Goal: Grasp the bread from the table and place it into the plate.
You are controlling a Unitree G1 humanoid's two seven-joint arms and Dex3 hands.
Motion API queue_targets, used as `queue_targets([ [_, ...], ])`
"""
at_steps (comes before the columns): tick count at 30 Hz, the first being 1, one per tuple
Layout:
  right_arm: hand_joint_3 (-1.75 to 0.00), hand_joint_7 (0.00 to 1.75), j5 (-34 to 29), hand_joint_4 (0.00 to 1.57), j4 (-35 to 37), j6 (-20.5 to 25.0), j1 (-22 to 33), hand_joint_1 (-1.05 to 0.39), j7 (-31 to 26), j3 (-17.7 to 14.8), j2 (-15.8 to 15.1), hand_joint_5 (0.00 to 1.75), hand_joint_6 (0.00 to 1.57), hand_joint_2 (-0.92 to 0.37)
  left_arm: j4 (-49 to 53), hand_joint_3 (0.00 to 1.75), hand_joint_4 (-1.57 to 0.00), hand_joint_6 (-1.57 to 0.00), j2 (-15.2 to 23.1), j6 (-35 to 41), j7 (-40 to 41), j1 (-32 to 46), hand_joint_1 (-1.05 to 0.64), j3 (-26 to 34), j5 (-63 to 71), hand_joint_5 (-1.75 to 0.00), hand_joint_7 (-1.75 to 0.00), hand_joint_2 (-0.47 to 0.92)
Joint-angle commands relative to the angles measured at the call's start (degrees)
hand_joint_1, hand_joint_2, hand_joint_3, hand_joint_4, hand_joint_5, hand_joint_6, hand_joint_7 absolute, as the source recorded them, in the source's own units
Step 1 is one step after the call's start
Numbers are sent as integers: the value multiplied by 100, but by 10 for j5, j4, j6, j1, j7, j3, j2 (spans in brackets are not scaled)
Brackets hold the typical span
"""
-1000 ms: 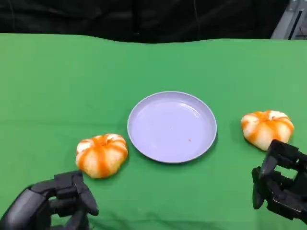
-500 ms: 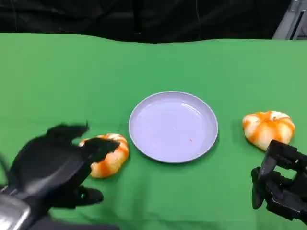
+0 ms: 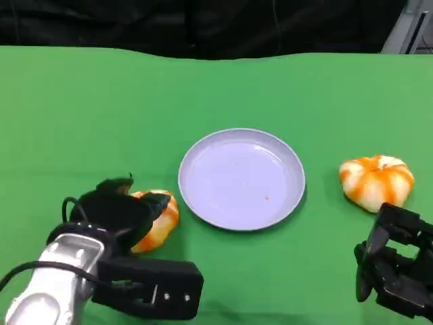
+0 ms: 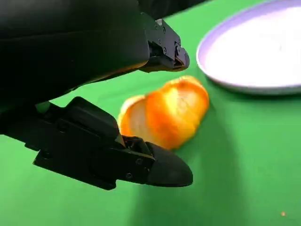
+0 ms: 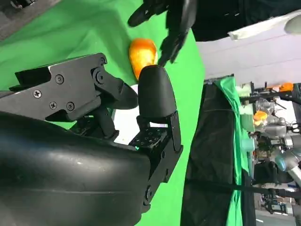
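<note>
Left hand (image 3: 118, 206) over the left bread (image 3: 157, 220), fingers (image 4: 160, 167) spread either side of the bun, not visibly clamped; bread resting on green tabletop (image 3: 81, 122) just left of the lilac plate (image 3: 241, 178); right hand (image 3: 396, 267) empty, fingers closed, near a second bun (image 3: 376, 181).

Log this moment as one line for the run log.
left hand around left bread, not lifted | right hand idle | plate empty

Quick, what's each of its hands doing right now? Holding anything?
Left hand: open, fingers spread around the bread, not gripping it yet.
Right hand: holding nothing; it is closed.
</note>
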Motion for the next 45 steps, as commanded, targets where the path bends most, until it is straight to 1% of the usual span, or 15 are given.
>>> queue_targets([
  [1,-80,159,6,81,-14,5,4,-4,0,-2,-7,175,69,-79,60,34,0,-20,1,13,39,-21,-93,-19,-19,0,-1,92],
  [18,-80,158,4,81,-30,16,10,-4,-3,-4,-8,175,71,-79,184,49,0,-21,-6,47,116,-68,-93,-54,-98,0,-2,92],
  [20,-80,158,5,81,-31,16,10,-4,-3,-4,-8,175,71,-79,183,55,-7,-23,-6,47,127,-65,-91,-53,-108,-3,-2,92],
  [26,-80,159,7,82,-23,5,7,-2,2,-4,-5,175,71,-80,162,37,-39,-47,-14,50,190,-47,-36,-51,-121,-8,-5,92],
  [30,-82,159,6,81,-23,11,6,-2,0,-5,-6,175,70,-79,148,32,-91,-83,-23,38,258,-33,-20,-32,-148,-16,-10,92],
  [32,-82,159,6,81,-23,10,6,-2,-1,-5,-5,175,71,-79,142,31,-101,-93,-25,28,285,-30,-18,-24,-163,-19,-11,92],
  [33,-82,158,5,81,-21,7,6,-1,1,-5,-5,175,71,-78,136,23,-113,-106,-23,21,299,-29,-14,-20,-169,-29,-13,92],
  [35,-83,158,3,81,-19,4,5,-1,1,-5,-5,175,71,-78,123,15,-110,-118,-20,7,322,-27,-12,-11,-179,-60,-7,92],
  [36,-83,158,2,82,-19,3,5,-1,0,-5,-4,175,71,-78,117,22,-94,-125,-18,1,331,-26,-10,-7,-183,-111,-8,92],
  [38,-83,158,0,82,-17,0,5,-2,0,-5,-4,175,71,-77,108,29,-79,-130,-16,-8,346,-25,-9,0,-189,-158,-12,92],
  [39,-83,158,2,82,-17,2,4,-2,1,-5,-5,175,71,-77,96,30,-78,-131,-16,-11,349,-24,-9,7,-193,-164,-13,92],
  [40,-84,158,3,82,-16,2,4,-1,2,-5,-5,175,71,-78,81,45,-78,-103,-15,-14,353,-25,-10,13,-196,-170,-82,91],
  [41,-84,158,4,82,-16,3,3,-1,2,-6,-5,175,71,-78,71,50,-77,-87,-13,-16,354,-25,-10,17,-198,-172,-117,90],
  [42,-84,158,4,81,-15,4,3,-1,3,-6,-5,175,71,-78,58,52,-76,-76,-12,-20,358,-25,-10,22,-200,-174,-140,89],
  [45,-84,158,3,81,-16,6,3,-1,1,-6,-5,175,71,-78,21,53,-74,-67,-7,-29,359,-26,-9,32,-201,-175,-157,86],
])
